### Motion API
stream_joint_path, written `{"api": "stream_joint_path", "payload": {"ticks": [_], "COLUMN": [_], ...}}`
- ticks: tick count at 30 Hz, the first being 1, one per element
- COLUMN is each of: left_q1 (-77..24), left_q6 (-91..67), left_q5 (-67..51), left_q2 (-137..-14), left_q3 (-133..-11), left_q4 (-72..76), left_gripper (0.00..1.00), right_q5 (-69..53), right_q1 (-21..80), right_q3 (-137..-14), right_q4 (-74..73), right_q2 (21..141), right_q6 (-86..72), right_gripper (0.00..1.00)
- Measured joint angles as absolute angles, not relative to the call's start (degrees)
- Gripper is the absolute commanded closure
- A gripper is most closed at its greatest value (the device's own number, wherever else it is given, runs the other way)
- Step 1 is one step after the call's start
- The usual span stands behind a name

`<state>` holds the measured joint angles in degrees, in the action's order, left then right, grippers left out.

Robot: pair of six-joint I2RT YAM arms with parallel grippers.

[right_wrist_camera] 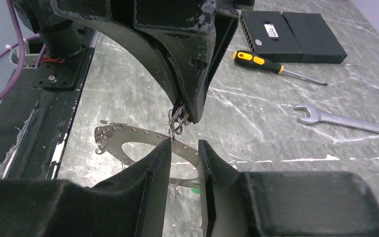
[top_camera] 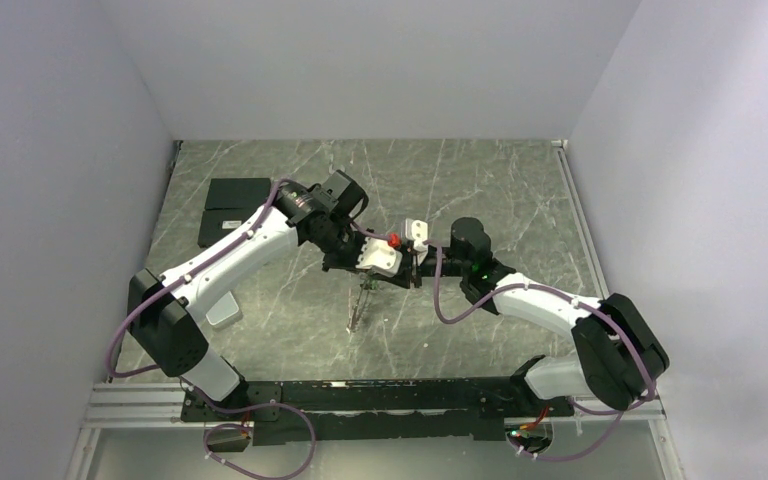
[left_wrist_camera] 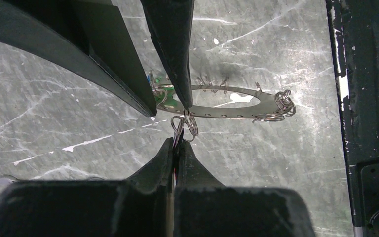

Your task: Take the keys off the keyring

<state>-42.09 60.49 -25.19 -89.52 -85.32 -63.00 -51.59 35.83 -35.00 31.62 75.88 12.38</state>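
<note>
The keyring [left_wrist_camera: 227, 112] is a flat silver-grey perforated hoop with several small wire rings along its rim. It shows in the right wrist view [right_wrist_camera: 128, 132] and hangs thin below the grippers in the top view [top_camera: 360, 300]. My left gripper [left_wrist_camera: 177, 140] is shut on a key; only a coloured sliver shows between the jaws, and its small split ring [left_wrist_camera: 190, 126] links to the hoop. A green key head [left_wrist_camera: 150, 79] sits at the hoop's far end. My right gripper [right_wrist_camera: 184, 144] is open, its fingers [left_wrist_camera: 175, 59] over the hoop's band; I cannot tell if they touch it.
A yellow-and-black screwdriver [right_wrist_camera: 256, 60], a silver wrench [right_wrist_camera: 345, 120] and black boxes [right_wrist_camera: 291, 42] lie beyond the grippers. The boxes also show at the back left of the top view [top_camera: 232, 208]. The black base rail [left_wrist_camera: 362, 98] runs along the near edge. Walls enclose the table.
</note>
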Motion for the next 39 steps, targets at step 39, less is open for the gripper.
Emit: {"api": "stream_joint_path", "payload": {"ticks": [39], "left_q1": [-40.62], "left_q6": [56.97], "left_q5": [-28.73], "left_q2": [-88.33], "left_q3": [-83.68], "left_q4": [-60.53], "left_gripper": [1.0], "right_q5": [-54.06], "right_q1": [35.97], "right_q3": [-31.22], "right_q4": [41.6], "right_q2": [77.28], "right_q6": [6.81], "right_gripper": [0.69]}}
